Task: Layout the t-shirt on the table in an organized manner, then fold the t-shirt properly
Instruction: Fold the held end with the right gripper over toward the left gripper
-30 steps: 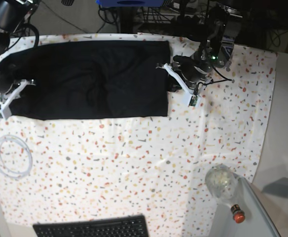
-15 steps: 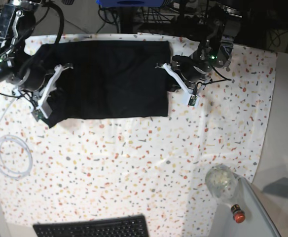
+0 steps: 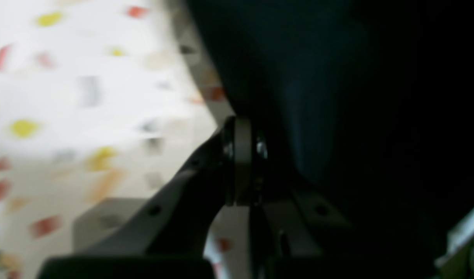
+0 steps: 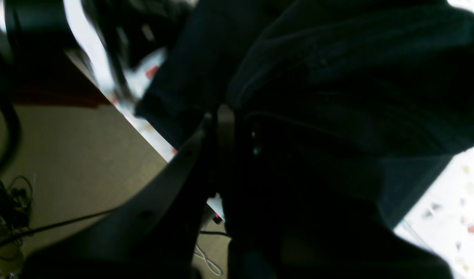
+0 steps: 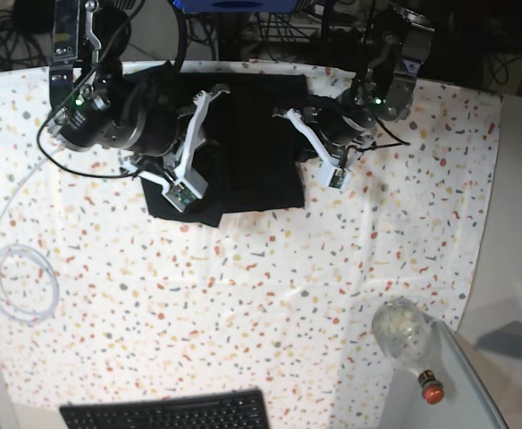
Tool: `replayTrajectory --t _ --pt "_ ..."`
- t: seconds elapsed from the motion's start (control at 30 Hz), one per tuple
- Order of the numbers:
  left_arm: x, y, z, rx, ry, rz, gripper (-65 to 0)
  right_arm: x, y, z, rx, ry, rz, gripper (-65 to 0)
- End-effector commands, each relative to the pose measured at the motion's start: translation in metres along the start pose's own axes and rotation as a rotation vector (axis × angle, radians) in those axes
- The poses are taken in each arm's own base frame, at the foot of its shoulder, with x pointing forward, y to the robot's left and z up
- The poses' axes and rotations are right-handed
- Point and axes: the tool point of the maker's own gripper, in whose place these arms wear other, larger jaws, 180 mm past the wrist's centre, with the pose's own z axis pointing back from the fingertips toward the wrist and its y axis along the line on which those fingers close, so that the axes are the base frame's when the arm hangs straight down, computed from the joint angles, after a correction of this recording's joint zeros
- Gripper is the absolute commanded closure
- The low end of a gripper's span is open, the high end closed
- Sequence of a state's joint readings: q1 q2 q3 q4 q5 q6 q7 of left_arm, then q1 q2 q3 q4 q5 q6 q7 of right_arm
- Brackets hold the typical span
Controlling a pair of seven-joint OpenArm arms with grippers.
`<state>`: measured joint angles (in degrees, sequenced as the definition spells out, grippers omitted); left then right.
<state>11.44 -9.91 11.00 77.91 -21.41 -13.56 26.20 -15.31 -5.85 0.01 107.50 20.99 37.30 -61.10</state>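
The right gripper (image 5: 189, 152) was clamped on a lifted fold of the t-shirt (image 5: 256, 143), carried over the garment's middle. The left gripper (image 5: 310, 147), jaws closed, seemed to pinch the shirt's opposite edge, though the wrist view was blurred. The shirt lay at the far side of the table (image 5: 243, 295).

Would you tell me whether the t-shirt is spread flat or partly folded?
Partly folded: the t-shirt is doubled over toward the middle, one end lifted by the right gripper.
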Motion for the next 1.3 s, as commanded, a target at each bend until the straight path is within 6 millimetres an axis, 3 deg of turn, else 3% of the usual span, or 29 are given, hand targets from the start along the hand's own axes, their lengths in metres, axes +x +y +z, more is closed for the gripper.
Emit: replayTrajectory --t 0.0,0.17,0.37,0.47,0.73,0.93,1.13,1.27 --pt "0.012 -0.006 0.001 -0.022 -0.036 -0.008 0.0 0.020 0.004 0.001 0.016 -0.066 0.017 0.0" --pt "0.013 -0.004 0.001 -0.017 -0.039 -0.006 0.0 0.028 0.001 -0.004 0.026 -0.067 0.028 0.0" --pt "0.024 0.000 0.000 -0.010 -0.058 -0.016 0.0 0.020 -0.002 -0.019 0.050 -0.024 0.006 0.0" --pt "0.025 0.000 0.000 -0.010 -0.061 -0.017 0.0 0.029 0.000 -0.018 0.053 -0.069 0.009 0.0" --pt "0.025 0.000 0.000 -0.012 -0.060 -0.018 0.0 0.046 0.029 -0.028 0.120 -0.108 0.084 0.0" --pt "0.024 0.000 0.000 -0.012 -0.059 -0.018 0.0 0.051 0.019 -0.027 0.086 -0.112 0.045 0.0" --pt "0.024 0.008 0.004 0.000 -0.055 -0.029 0.0 0.035 0.018 -0.040 0.103 -0.059 0.012 0.0" --pt "0.039 0.016 0.017 0.019 -0.095 -0.050 0.0 0.025 0.018 -0.046 0.114 -0.029 -0.007 0.0"
